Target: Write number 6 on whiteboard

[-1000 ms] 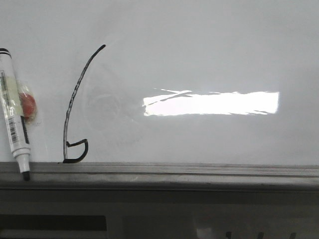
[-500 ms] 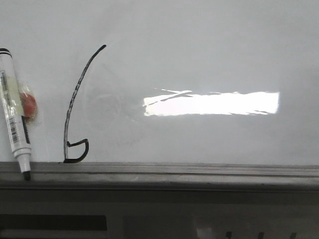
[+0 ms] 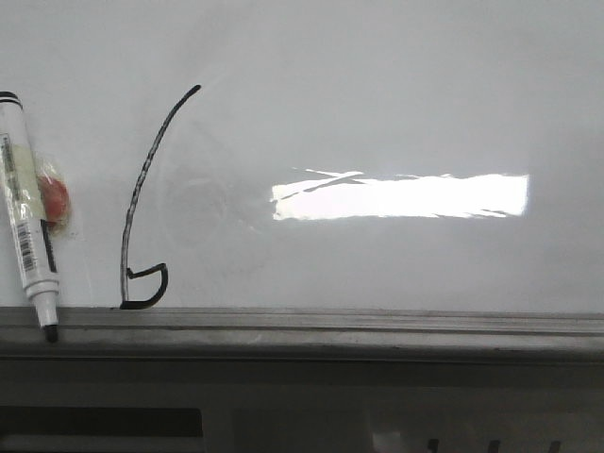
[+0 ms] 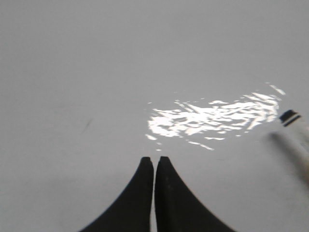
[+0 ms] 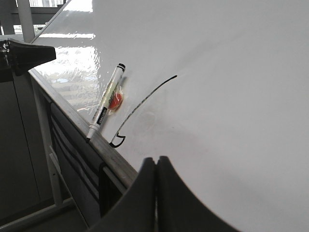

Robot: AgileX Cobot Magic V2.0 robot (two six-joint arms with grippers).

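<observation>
The whiteboard [image 3: 396,94] fills the front view, with the number 6 [image 3: 135,203] drawn in thin black marker at its left: a long curved stroke ending in a small squarish loop just above the ledge. The number 6 [image 5: 142,104] also shows in the right wrist view. A white marker [image 3: 26,241] leans on the board to the left of the stroke, tip down on the ledge. My left gripper [image 4: 154,159] is shut and holds nothing, facing bare board near the marker's end [image 4: 294,128]. My right gripper [image 5: 155,160] is shut and holds nothing, well away from the marker [image 5: 105,107].
A grey metal ledge [image 3: 330,326] runs along the board's lower edge. A bright glare patch [image 3: 401,195] lies right of the stroke. A small red-orange piece [image 3: 55,198] sits behind the marker. The board's stand frame [image 5: 34,145] shows in the right wrist view.
</observation>
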